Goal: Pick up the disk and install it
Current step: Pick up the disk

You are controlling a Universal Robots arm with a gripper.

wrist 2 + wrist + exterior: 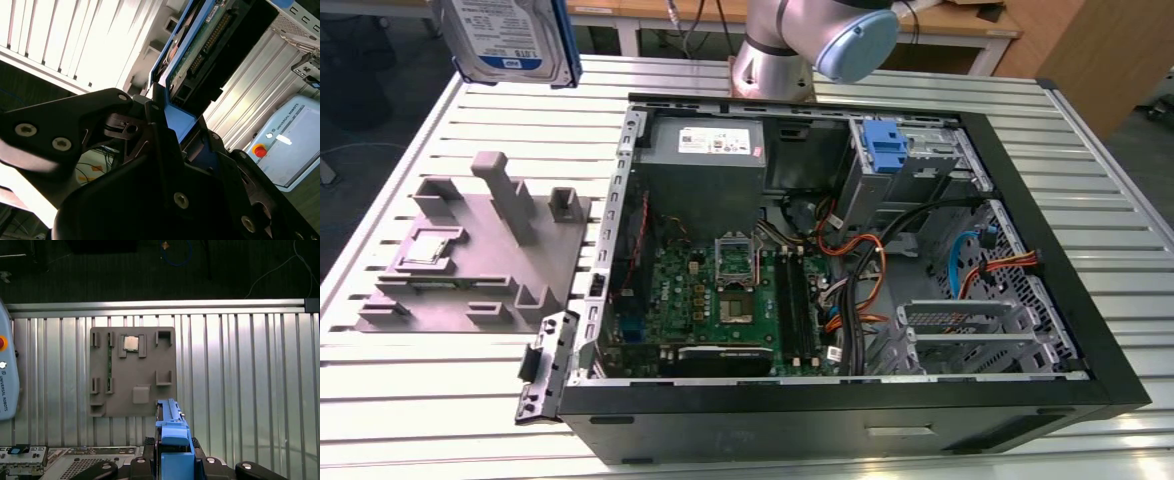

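Jaws pinching disk [507, 35] by its blue frame, lifted high over desk [400, 400]. Grey fixture [467, 260] below; open computer case [854, 405] beside it.

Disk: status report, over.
Gripper shut on disk. Disk held aloft over table, clear of grey fixture. Nothing seen blocking open computer case.

The exterior camera stood high over the case [854, 415], looking steeply down into it. The first wrist camera hung well above the tray [132, 372] beside the case, facing straight down. Both views shared that tray [480, 275] and the disk [507, 35]. The second wrist camera sat tight behind the gripper [175, 120], looking along the disk.
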